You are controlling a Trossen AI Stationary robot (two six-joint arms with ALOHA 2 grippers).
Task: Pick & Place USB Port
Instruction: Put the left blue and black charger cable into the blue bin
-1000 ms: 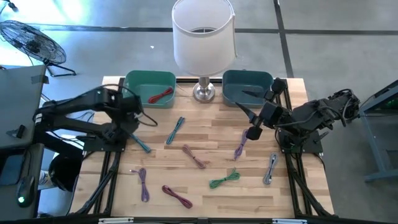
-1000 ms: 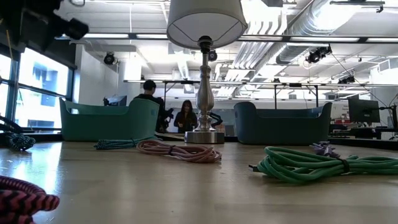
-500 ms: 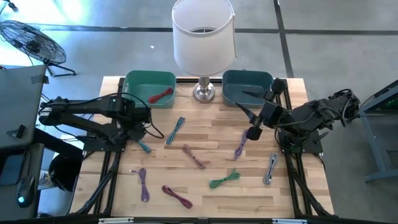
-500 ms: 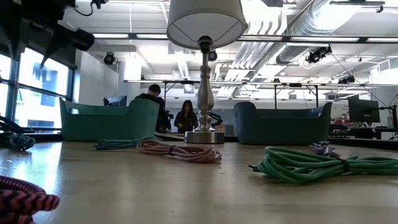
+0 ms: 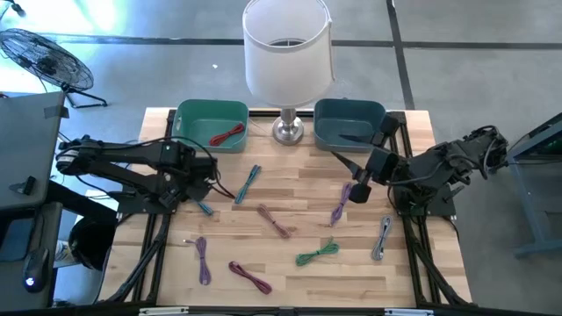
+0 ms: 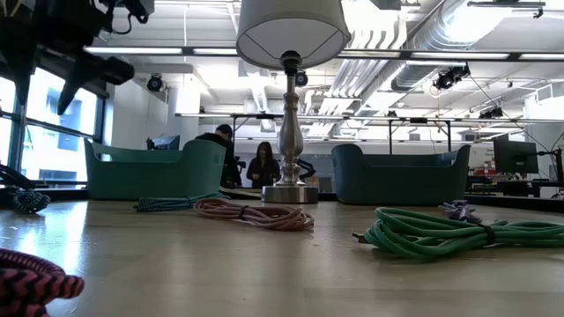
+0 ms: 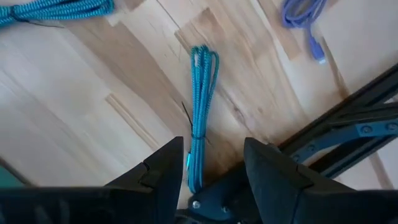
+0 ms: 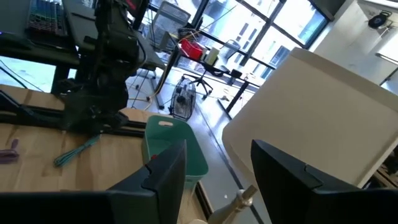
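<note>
Left wrist view alone shows left hand [image 7: 208, 165] open, empty, just above teal cable [image 7: 200, 112] on counter [image 5: 290, 276]; farther off, high view shows right hand [image 5: 358, 190], fingers parted, empty, near purple cable [image 5: 340, 207].

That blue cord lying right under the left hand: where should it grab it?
Probably at the middle of the blue cord, coming straight down from above. It lies flat as a long thin bundle, cinched by a tie there, and the open left hand already straddles its line.
</note>
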